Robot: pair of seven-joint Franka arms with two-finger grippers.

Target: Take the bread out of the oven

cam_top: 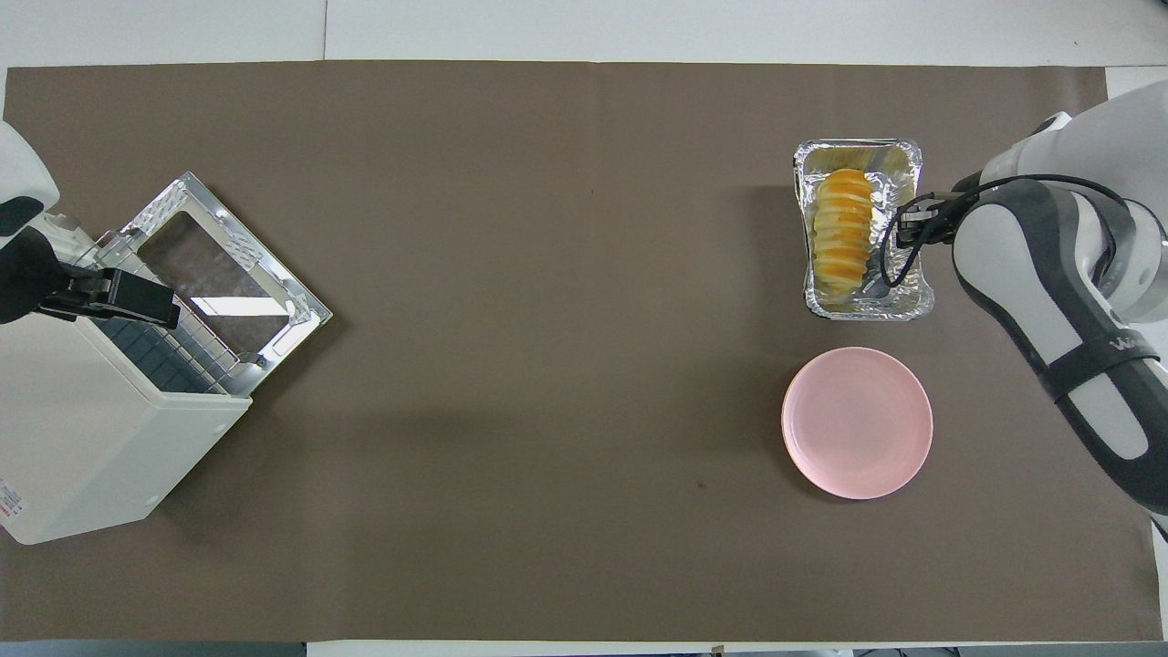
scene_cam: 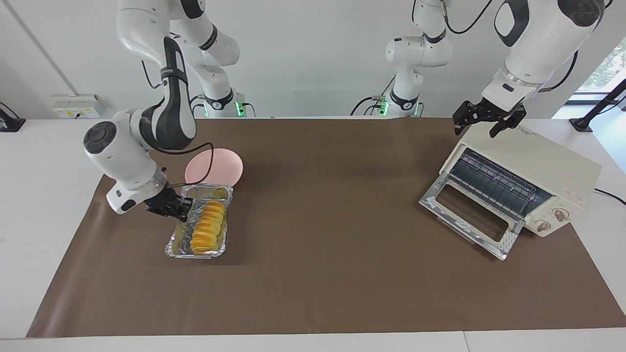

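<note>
The golden, ridged bread [scene_cam: 208, 229] [cam_top: 841, 233] lies in a crinkled silver foil tray [scene_cam: 195, 254] [cam_top: 867, 310] toward the right arm's end of the brown mat. My right gripper [scene_cam: 178, 209] [cam_top: 908, 228] is shut on the tray's long rim. The tray hangs above the mat. The cream oven [scene_cam: 543, 166] [cam_top: 91, 438] stands at the left arm's end, its glass door [scene_cam: 469, 215] [cam_top: 219, 274] dropped open and its dark rack bare. My left gripper [scene_cam: 474, 131] [cam_top: 91, 297] hangs open over the oven's top edge.
A pink round plate [scene_cam: 215, 166] [cam_top: 858, 422] lies on the mat, nearer to the robots than the tray and close beside it. The brown mat [scene_cam: 342, 274] covers the white table.
</note>
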